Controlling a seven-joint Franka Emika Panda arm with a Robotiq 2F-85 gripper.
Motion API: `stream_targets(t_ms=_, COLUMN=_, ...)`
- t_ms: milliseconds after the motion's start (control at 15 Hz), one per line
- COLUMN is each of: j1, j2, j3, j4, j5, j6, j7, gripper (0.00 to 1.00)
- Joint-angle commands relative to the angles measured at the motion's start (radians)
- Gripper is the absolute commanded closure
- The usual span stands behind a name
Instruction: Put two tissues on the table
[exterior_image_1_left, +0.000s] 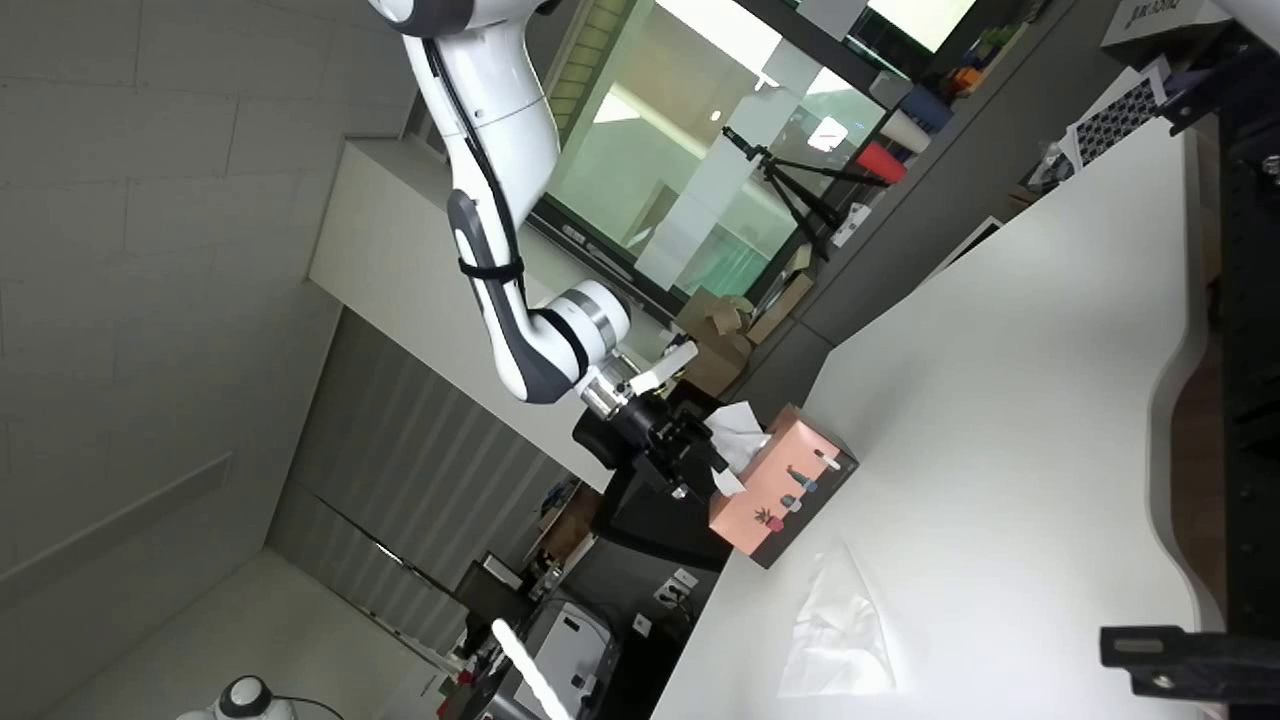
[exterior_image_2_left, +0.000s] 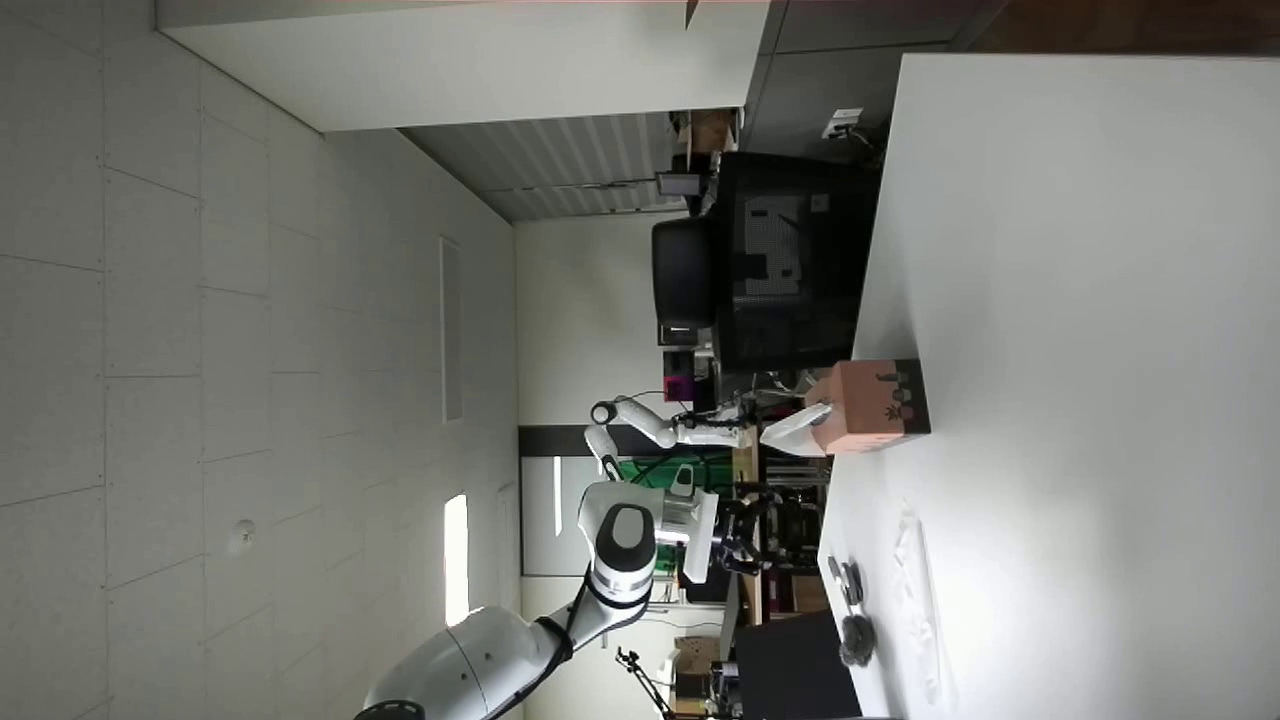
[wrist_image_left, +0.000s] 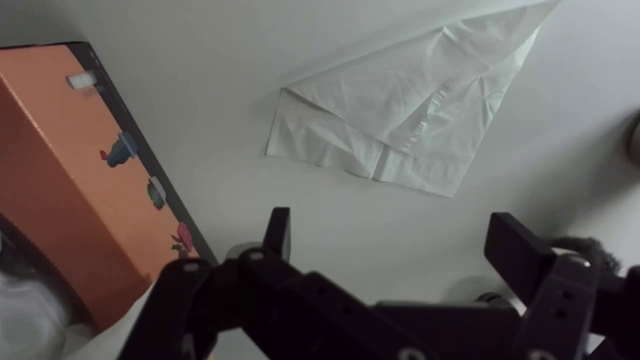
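Tissue (wrist_image_left: 390, 100) lies rumpled on the worktop (wrist_image_left: 215, 115), apart from the claw (wrist_image_left: 395, 237), on its far side in the wrist view. Claw's spread wide. Box (wrist_image_left: 90, 150) on the left's got another tissue (exterior_image_1_left: 738, 440) poking out.

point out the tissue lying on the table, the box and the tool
Tissue (wrist_image_left: 397, 104): wrist view, on its upper layer.
Box (exterior_image_1_left: 774, 484): in an exterior view, its printed pink side.
Tool (wrist_image_left: 391, 234): wrist view, midway between its fingertips.
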Motion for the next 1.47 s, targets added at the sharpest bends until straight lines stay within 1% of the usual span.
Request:
stream_targets(t_ms=0, j1=0.013, j2=-0.008, j3=-0.02, j4=0.029, j5=-0.012, j6=0.031, j7=0.191, gripper=0.0)
stream_targets(t_ms=267, j1=0.016, j2=0.004, j3=-0.045, j4=0.045, j5=-0.004, j6=0.112, j7=0.342, gripper=0.0)
stream_targets(t_ms=467, j1=0.03, j2=-0.015, j3=-0.081, j4=0.013, j5=-0.015, j6=0.206, j7=0.458, gripper=0.0)
stream_targets(t_ms=600, j1=0.05, j2=-0.028, j3=-0.112, j4=-0.013, j5=-0.025, j6=0.263, j7=0.546, gripper=0.0)
stream_targets(t_ms=733, j1=0.091, j2=-0.037, j3=-0.159, j4=-0.041, j5=-0.047, j6=0.312, j7=0.658, gripper=0.0)
stream_targets(t_ms=867, j1=0.151, j2=-0.046, j3=-0.224, j4=-0.069, j5=-0.093, j6=0.343, j7=0.789, gripper=0.0)
stream_targets(t_ms=1133, j1=0.336, j2=-0.058, j3=-0.426, j4=-0.112, j5=-0.169, j6=0.346, j7=1.048, gripper=0.0)
stream_targets(t_ms=1400, j1=0.502, j2=-0.018, j3=-0.61, j4=-0.099, j5=-0.249, j6=0.33, j7=1.312, gripper=0.0)
